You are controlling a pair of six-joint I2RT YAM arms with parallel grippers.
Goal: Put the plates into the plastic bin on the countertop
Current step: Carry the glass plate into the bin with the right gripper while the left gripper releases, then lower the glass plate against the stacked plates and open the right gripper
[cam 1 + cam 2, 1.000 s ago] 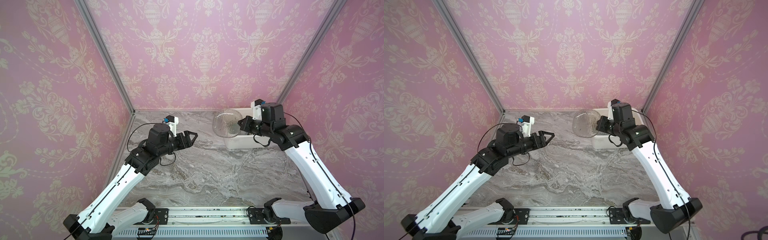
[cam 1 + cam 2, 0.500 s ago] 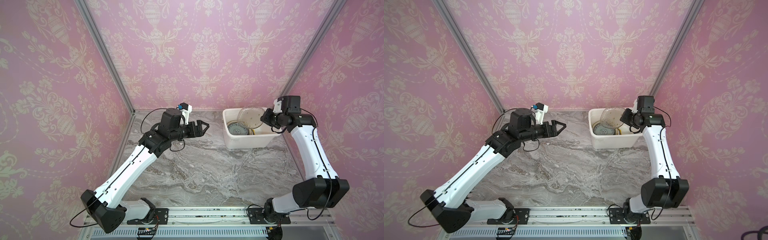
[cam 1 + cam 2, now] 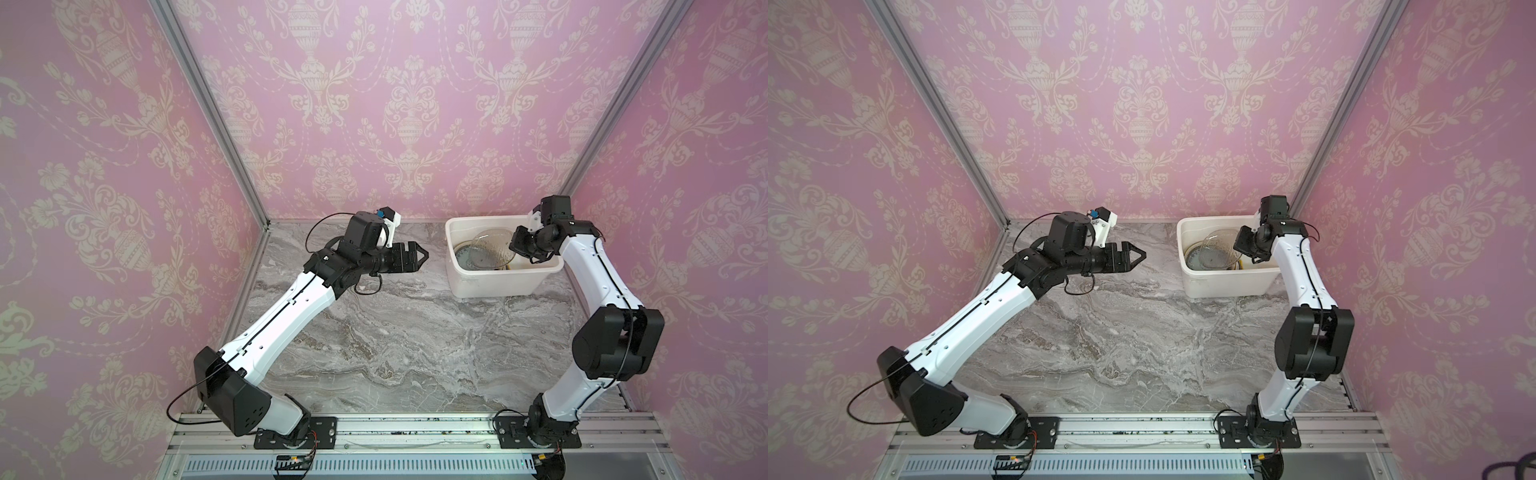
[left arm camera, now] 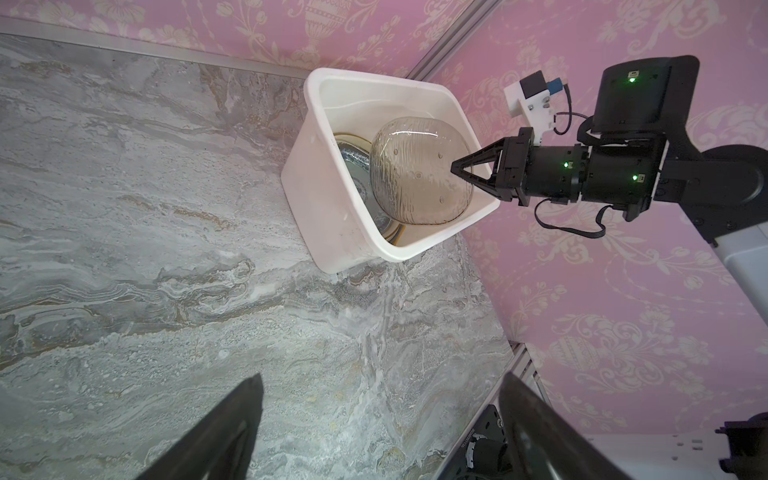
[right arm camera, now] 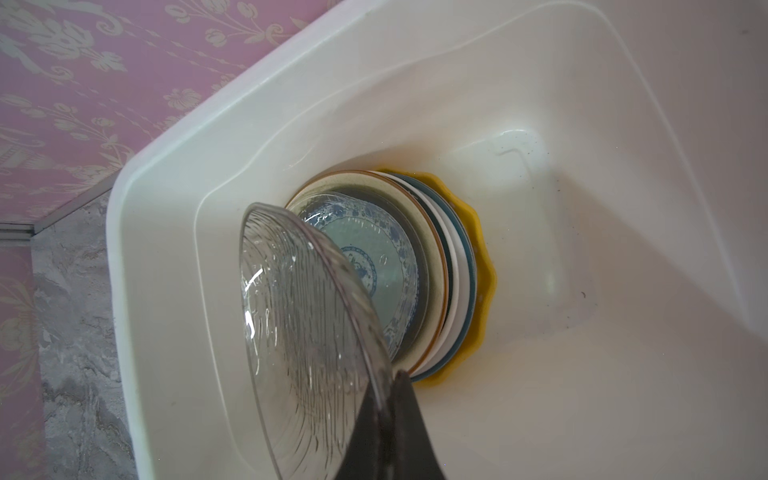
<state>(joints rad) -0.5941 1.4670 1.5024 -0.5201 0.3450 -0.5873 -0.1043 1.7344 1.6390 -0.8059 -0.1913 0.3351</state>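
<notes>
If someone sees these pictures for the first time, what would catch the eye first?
Probably the smoky glass plate, held tilted by the right gripper over the white plastic bin at the far right of the countertop. Beneath it lies a stack of plates, a yellow scalloped one lowest. The ornate pink wallpaper all around also stands out.
</notes>
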